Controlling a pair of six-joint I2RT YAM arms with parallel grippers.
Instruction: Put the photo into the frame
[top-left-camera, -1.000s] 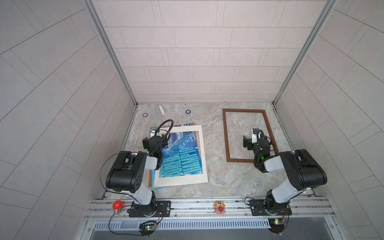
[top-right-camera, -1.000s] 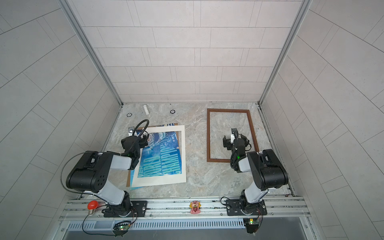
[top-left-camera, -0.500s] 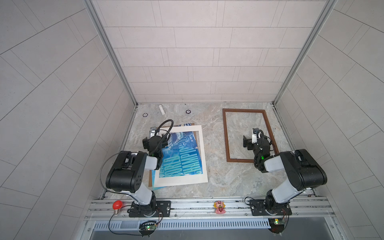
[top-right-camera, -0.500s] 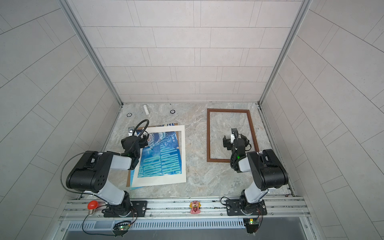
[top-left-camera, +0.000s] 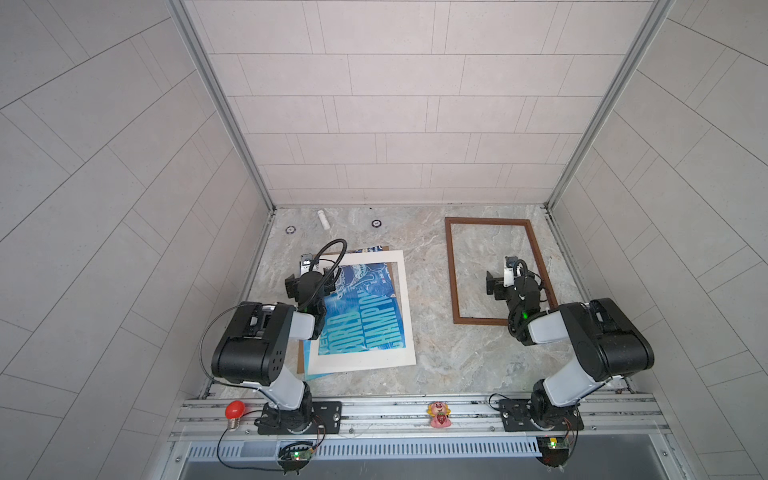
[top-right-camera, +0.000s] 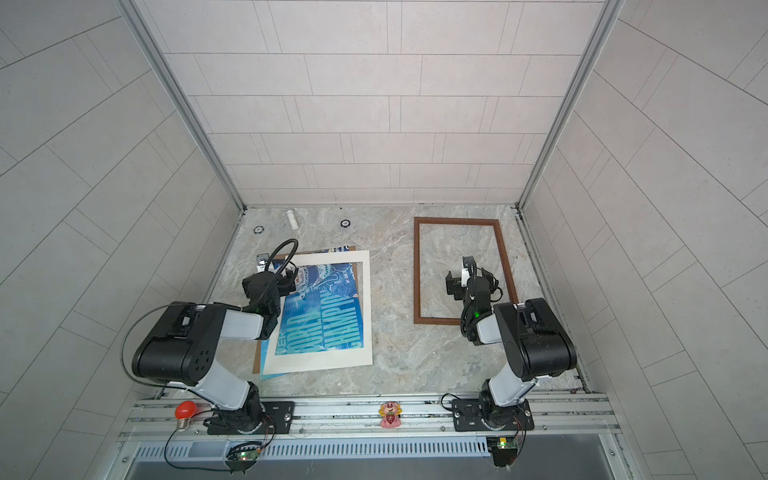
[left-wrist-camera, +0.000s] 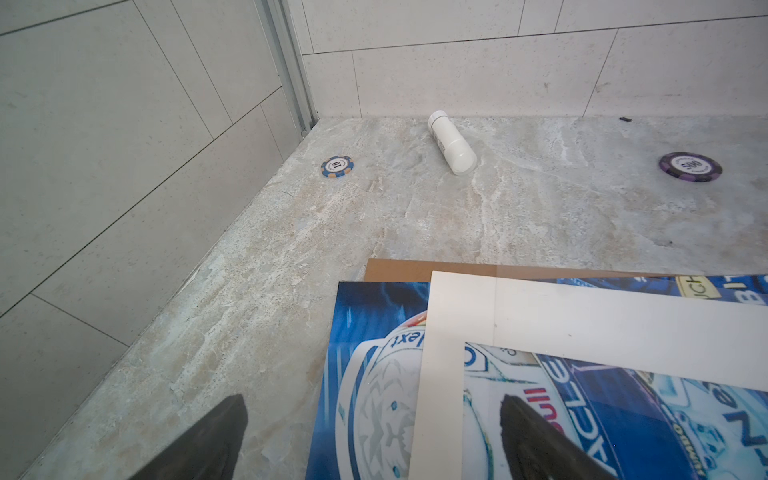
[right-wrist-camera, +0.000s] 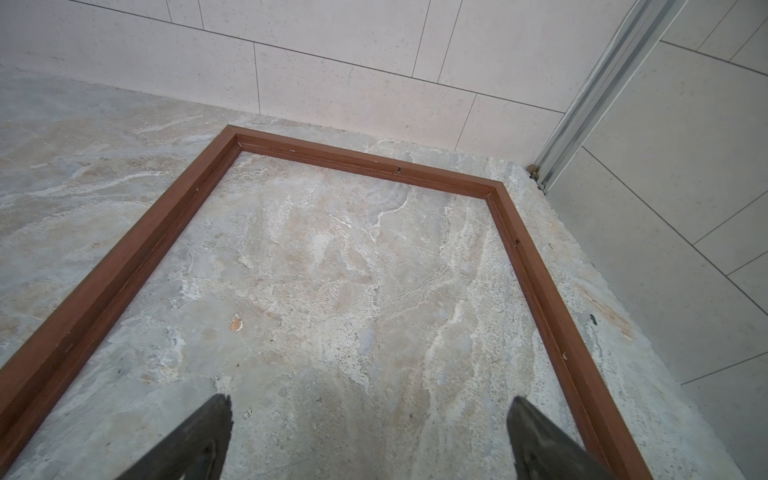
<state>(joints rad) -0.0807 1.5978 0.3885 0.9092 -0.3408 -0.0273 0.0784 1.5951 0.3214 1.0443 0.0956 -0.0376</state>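
A: Now, where to look for the photo (top-left-camera: 361, 320)?

B: Flat on the marble tabletop (top-left-camera: 428, 291), on the left side in both top views, well apart from the frame (top-left-camera: 453, 270). Sandwiched askew, with a brown backing board (left-wrist-camera: 407, 270) underneath and a cream-white mat (top-left-camera: 361, 360) on top. Pale block letters "WORLD CHAMPION" readable through the mat's window. Blue corners poking out past the mat at the near left and along the far edge.

A: And the frame itself?

B: Lying flat toward the far right corner. Thin dark brown wood, with only bare marble showing inside its four rails.

A: What about the left gripper (left-wrist-camera: 370, 401)?

B: Jaws spread wide, gripping nothing. Poised at the far left corner of the stack, with one fingertip (left-wrist-camera: 224, 428) over bare marble and the other over the helmet picture inside the mat's window. Hard to tell whether touching the paper or just above it.

A: And the right gripper (right-wrist-camera: 369, 401)?

B: Likewise wide apart, with nothing between. Placed over the marble within the frame, closer to the right-hand rail than to the left, and clear of only the left one in the wrist view.

A: Anything else lying about?

B: By the far wall, a white bottle (left-wrist-camera: 451, 143) on its side, between a blue poker chip (left-wrist-camera: 337, 166) marked 10 and a purple poker chip (left-wrist-camera: 690, 167) marked 500. On the front rail (top-left-camera: 374, 409), a red bulb (top-left-camera: 235, 410) and a pink figurine (top-left-camera: 439, 413).
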